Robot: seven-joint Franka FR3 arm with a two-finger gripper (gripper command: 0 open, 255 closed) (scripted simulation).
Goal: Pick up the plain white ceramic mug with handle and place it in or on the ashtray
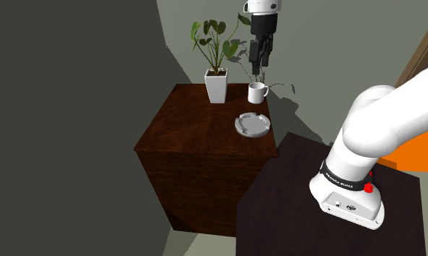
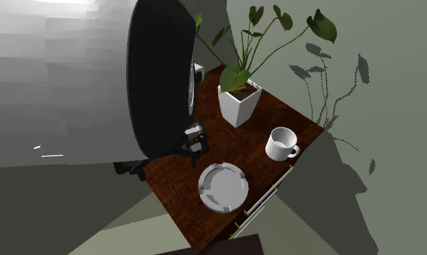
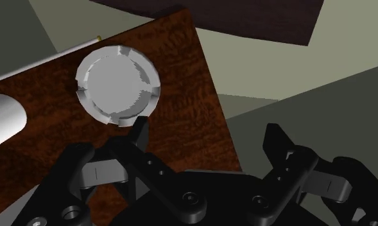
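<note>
Mug [image 1: 257,92]: white, smooth cylinder with loop handle, upright on wood-grain cabinet [image 1: 198,138] near round, notched, grey-white ashtray [image 1: 252,124]. Judged rigid, light, slick, chip-prone; pinch across the rim wall, clear of the handle. Gripper [image 1: 257,69] hangs high and to the side of it, jaws wide apart, holding nothing.

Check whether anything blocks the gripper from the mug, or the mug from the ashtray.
Nothing visible does. The open gripper hangs high and to the side of the white mug; bare wood separates mug and ashtray; the potted plant stands aside.
</note>
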